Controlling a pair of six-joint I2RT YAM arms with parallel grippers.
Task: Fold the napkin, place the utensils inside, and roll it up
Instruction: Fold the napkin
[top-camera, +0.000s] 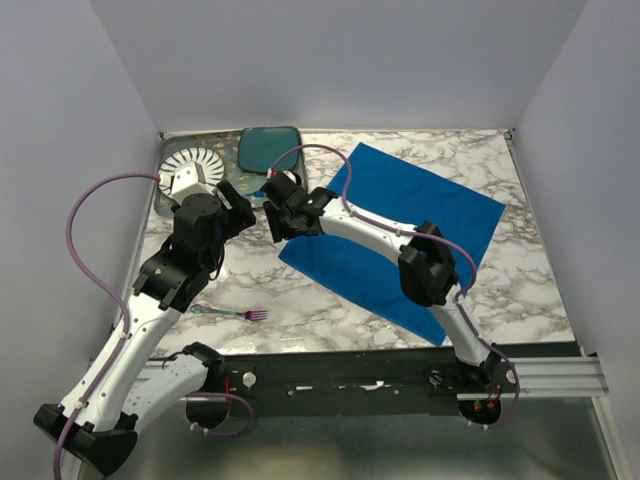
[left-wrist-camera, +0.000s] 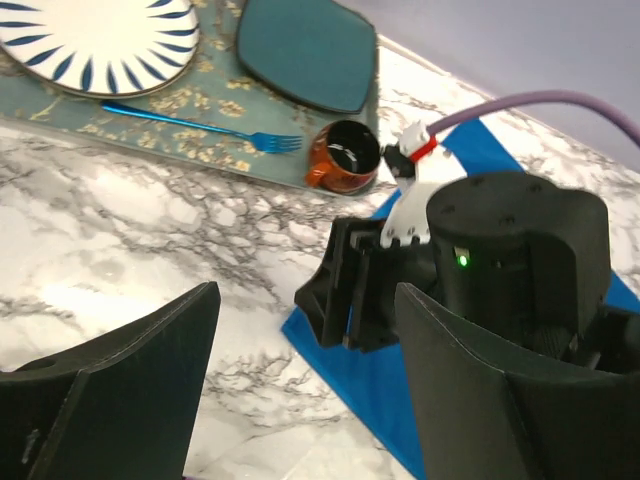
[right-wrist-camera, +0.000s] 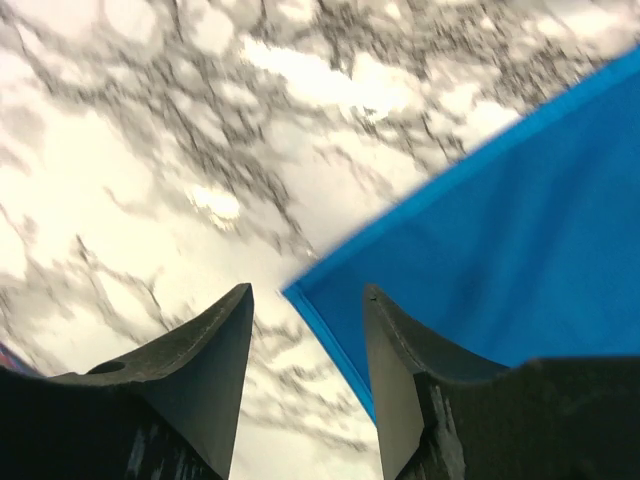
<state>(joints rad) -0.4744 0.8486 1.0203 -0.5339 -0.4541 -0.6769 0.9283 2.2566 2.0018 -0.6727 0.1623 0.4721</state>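
**Both jaws apart at the napkin's corner**

My right gripper (right-wrist-camera: 307, 295) has its jaws apart and clamps nothing. One corner of the blue napkin (top-camera: 420, 195) lies flat on the marble table (top-camera: 330, 310), just between these jaws. The rest of the cloth spreads away on their right side. My left gripper (left-wrist-camera: 305, 290) is also wide apart and empty, with bare marble under it. The right gripper stands just ahead of it. The fork (top-camera: 232, 314) lies well behind both jaws, apart from the napkin.
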